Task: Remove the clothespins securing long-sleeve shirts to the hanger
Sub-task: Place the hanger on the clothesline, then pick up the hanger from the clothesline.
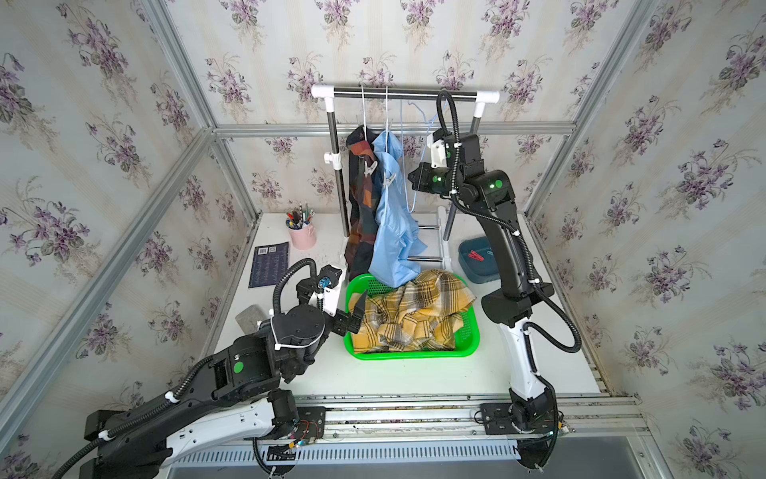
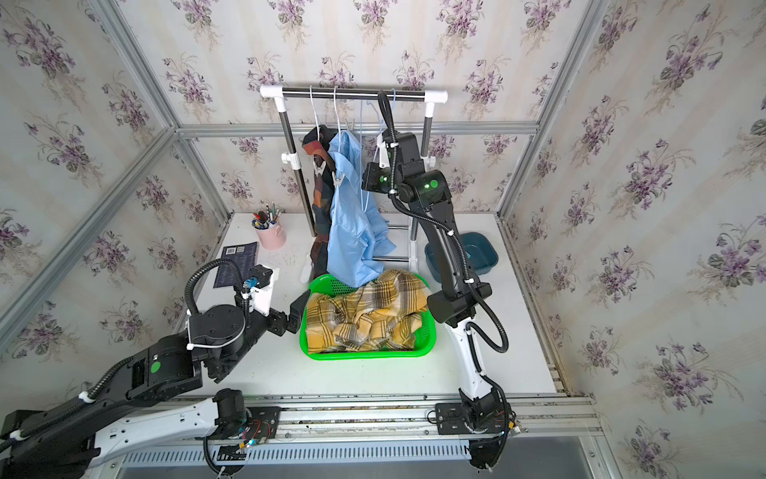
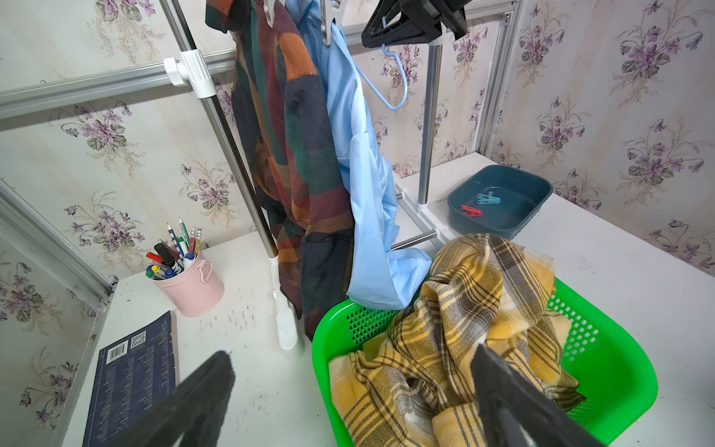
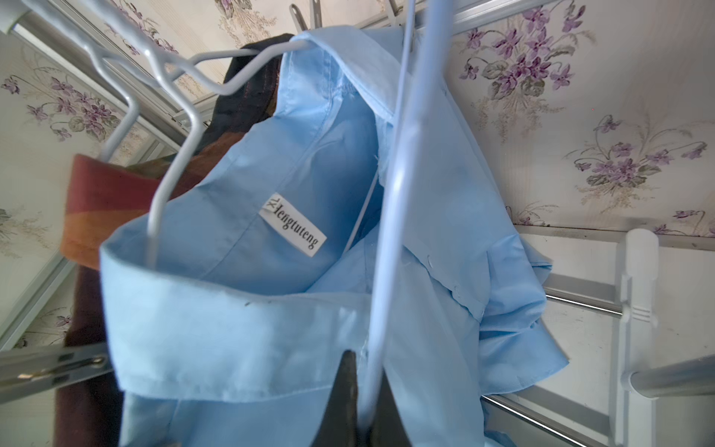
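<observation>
One pale clothespin [image 1: 370, 168] pins the dark plaid shirt [image 1: 360, 207], and a second clothespin [image 1: 389, 179] pins the light blue shirt [image 1: 391, 224]. Both shirts hang from the rack [image 1: 404, 93]. A red clothespin [image 3: 472, 211] and a teal clothespin [image 3: 488, 198] lie in the tray [image 3: 503, 228], presumably already pulled. The yellow plaid shirt [image 1: 414, 311] is heaped in the green basket [image 1: 414, 354] on the table [image 1: 373, 373]. The right tool [image 4: 365, 371] is clenched on the bare blue hanger [image 4: 390, 193], likely to steady it. The left tool [image 1: 357, 313] is released well above the basket rim.

The left gripper's fingers [image 3: 201, 391] stand wide apart high above the green basket [image 3: 619, 387], which holds the yellow-and-grey plaid shirt [image 3: 464, 317]. The dark plaid shirt [image 3: 298, 135] and light blue shirt [image 3: 367, 174] hang pinned by translucent clothespins [image 3: 327, 19]. A red clothespin [image 3: 472, 211] and a teal clothespin [image 3: 488, 199] lie in the blue tray [image 3: 537, 193]. The right gripper [image 3: 381, 35] pinches a bare light blue hanger [image 3: 398, 89].
</observation>
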`<control>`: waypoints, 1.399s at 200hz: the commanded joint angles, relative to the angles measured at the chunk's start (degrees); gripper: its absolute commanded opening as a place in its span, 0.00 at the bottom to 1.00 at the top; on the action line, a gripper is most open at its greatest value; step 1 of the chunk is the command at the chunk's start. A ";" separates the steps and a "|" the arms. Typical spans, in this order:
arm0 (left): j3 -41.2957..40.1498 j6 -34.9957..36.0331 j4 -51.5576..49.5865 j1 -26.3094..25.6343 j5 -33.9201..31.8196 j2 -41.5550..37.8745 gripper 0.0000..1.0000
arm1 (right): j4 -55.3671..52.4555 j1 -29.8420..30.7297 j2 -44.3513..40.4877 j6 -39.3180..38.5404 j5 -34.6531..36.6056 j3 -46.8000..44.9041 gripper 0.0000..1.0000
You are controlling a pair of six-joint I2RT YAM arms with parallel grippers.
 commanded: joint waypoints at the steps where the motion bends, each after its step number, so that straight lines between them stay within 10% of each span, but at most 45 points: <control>1: 0.03 -0.81 0.91 0.37 0.77 0.49 0.97 | -3.14 0.44 0.56 1.04 -0.80 0.05 0.00; 10: 0.11 -0.90 0.92 0.46 0.95 0.90 0.97 | -2.89 0.82 0.23 0.67 0.10 0.05 0.00; 48: 1.94 -0.64 1.61 0.82 2.71 3.86 0.99 | -0.46 1.01 -2.85 1.01 2.21 0.05 0.59; 82: 7.54 -0.32 2.73 0.82 5.34 8.46 0.98 | -1.65 1.02 -6.88 0.58 5.61 0.08 0.78; 280: 48.49 -3.38 2.41 19.13 11.14 52.81 0.70 | -10.81 0.14 -34.05 -1.77 6.53 0.13 1.00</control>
